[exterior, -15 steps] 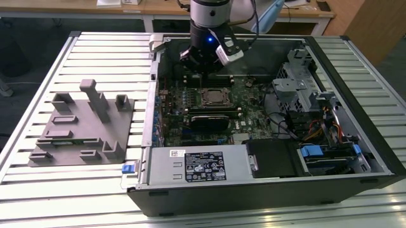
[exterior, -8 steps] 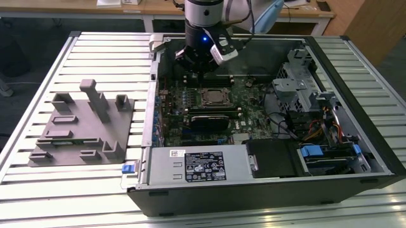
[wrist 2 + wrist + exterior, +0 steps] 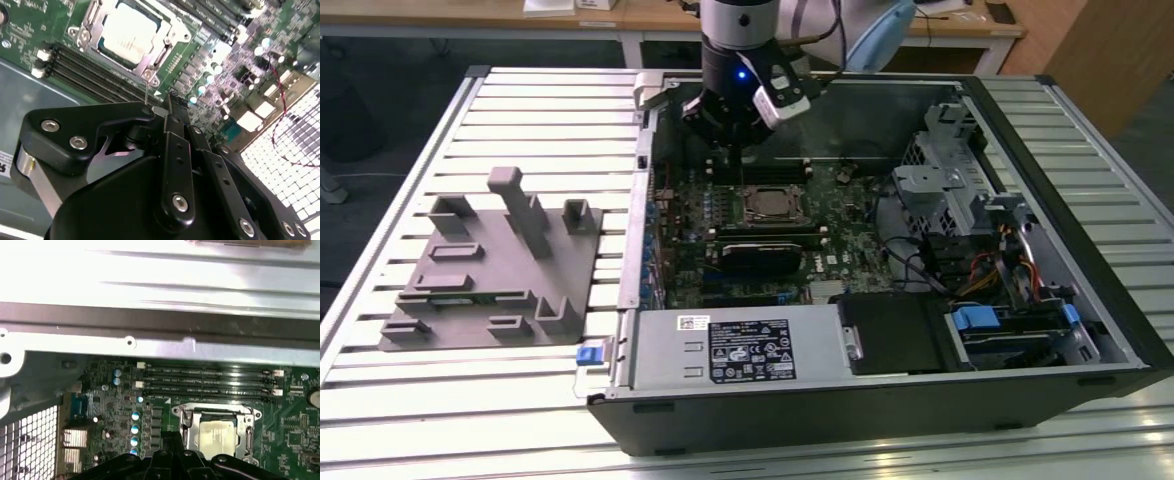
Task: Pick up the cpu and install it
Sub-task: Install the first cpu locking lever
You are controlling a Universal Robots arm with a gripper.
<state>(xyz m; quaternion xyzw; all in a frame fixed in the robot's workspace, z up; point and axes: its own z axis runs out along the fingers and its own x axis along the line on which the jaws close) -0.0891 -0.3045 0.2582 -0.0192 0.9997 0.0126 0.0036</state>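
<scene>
The cpu (image 3: 770,203) is a small square chip with a pale silver top, lying flat inside the metal-framed socket on the green motherboard (image 3: 841,262); both wrist views show it seated there (image 3: 131,27) (image 3: 216,432). My gripper (image 3: 727,150) hangs over the board just beyond the socket, on the side toward the case's far wall, and stands apart from the chip. Its black fingers (image 3: 176,130) are pressed together with nothing between them. In the first wrist view the gripper's tip (image 3: 172,436) sits beside the socket frame.
The open computer case (image 3: 881,400) lies on a slatted metal table (image 3: 480,400). A grey plastic fixture block (image 3: 494,260) stands on the exterior view's left. Memory slots (image 3: 205,382), a power supply (image 3: 734,345) and a drive cage (image 3: 947,180) surround the socket.
</scene>
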